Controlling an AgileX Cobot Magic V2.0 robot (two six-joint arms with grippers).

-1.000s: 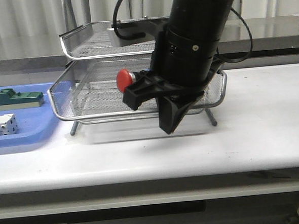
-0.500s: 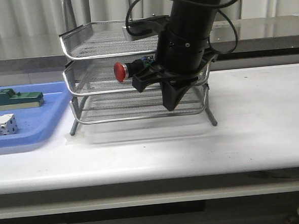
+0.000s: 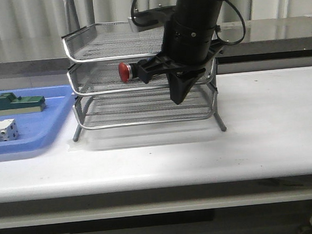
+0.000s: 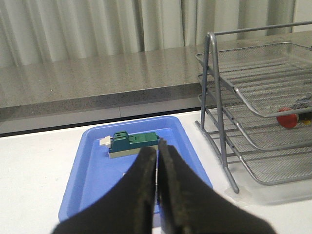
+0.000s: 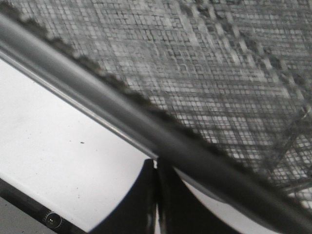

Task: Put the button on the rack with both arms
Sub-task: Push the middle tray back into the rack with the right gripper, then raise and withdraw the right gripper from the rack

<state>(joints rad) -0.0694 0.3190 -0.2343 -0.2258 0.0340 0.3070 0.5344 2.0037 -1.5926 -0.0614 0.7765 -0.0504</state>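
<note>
The button (image 3: 125, 71) lies on its side in the middle tier of the rack (image 3: 112, 91), red cap toward the left; its black body is partly hidden behind my right arm. It also shows in the left wrist view (image 4: 287, 117), inside the rack (image 4: 222, 122). My right gripper (image 3: 176, 98) is shut and empty, pointing down in front of the rack's front rim. In the right wrist view its tips (image 5: 156, 163) sit against the rim of a mesh tier (image 5: 146, 131). My left gripper (image 4: 157, 151) is shut and empty held level well in front of the blue tray.
A blue plastic tray (image 3: 35, 141) lies left of the rack, holding a green block (image 3: 15, 103) and a white block (image 3: 0, 130). The tray (image 4: 92, 185) and green block (image 4: 134, 143) show in the left wrist view. A grey counter runs behind the table.
The middle tier, pulled out toward the front a second ago, has slid back into the rack with the button in it. My right gripper moved back with it, toward the rack.
</note>
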